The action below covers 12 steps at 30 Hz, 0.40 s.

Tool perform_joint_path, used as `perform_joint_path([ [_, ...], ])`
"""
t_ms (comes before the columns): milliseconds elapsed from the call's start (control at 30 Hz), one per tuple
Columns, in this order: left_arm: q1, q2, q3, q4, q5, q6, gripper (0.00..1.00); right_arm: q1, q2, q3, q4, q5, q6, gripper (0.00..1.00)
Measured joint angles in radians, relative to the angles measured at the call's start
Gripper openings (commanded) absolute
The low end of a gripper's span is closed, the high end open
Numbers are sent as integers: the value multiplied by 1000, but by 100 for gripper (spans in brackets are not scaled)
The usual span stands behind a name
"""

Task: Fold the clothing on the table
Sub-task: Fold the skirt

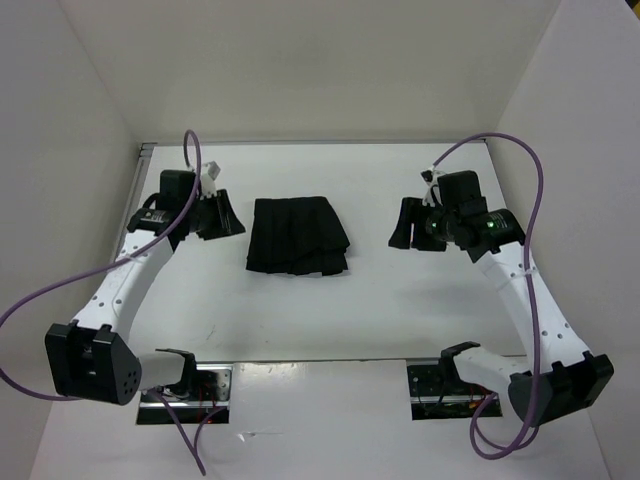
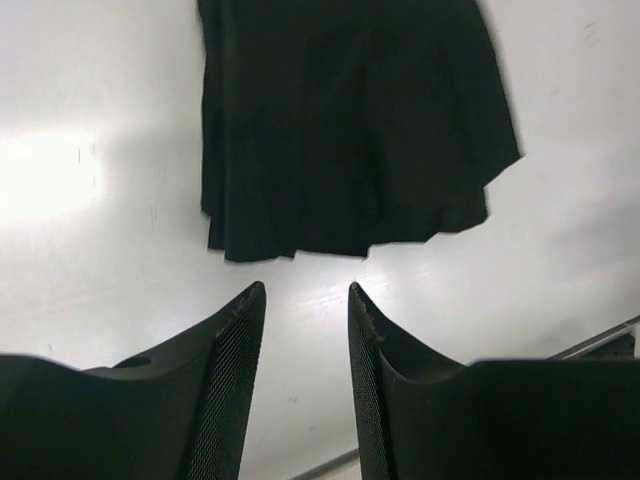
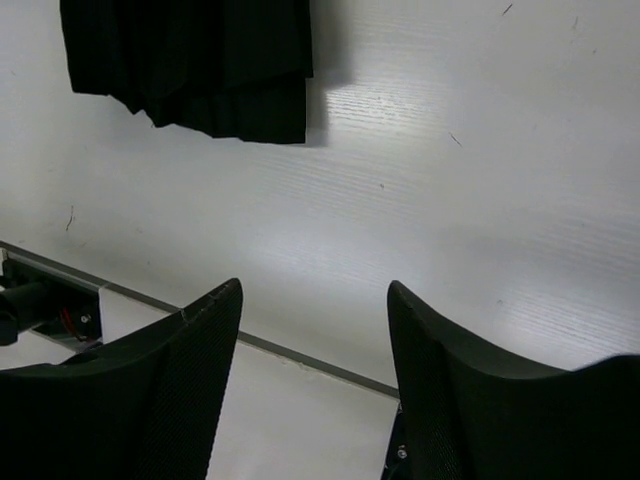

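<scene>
left pincer (image 2: 306, 290): fingers spread; bare white surface shows in the gap, nothing pinched. Tips are high above the table, clear of the skirt.
right pincer (image 3: 315, 290): fingers spread wider, nothing between them. It stands farther from the cloth than the left one does.
skirt (image 1: 297, 235): black, lying flat on the table between the two pincers, touching neither.
skirt, layers: the near edge looks stepped in the overhead view, so more than one layer. The count is unreadable, black on black.
skirt, cut off: both wrist views crop it at the top of frame; waistband cannot be made out.
table (image 1: 370, 300): white; a glare patch washes out its left part in the left wrist view.
purple cables (image 1: 537, 190): one loops off each arm, partly out of frame.
</scene>
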Motion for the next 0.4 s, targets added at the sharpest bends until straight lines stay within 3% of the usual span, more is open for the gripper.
perform_joint_path([
  [133,0,0,-81,-45,-32,-29,46,0,-40,-1,10,21,10,72],
  [400,0,-3,-82,-45,-81,-48,41,-1,-58,-6,16,47,22,76],
])
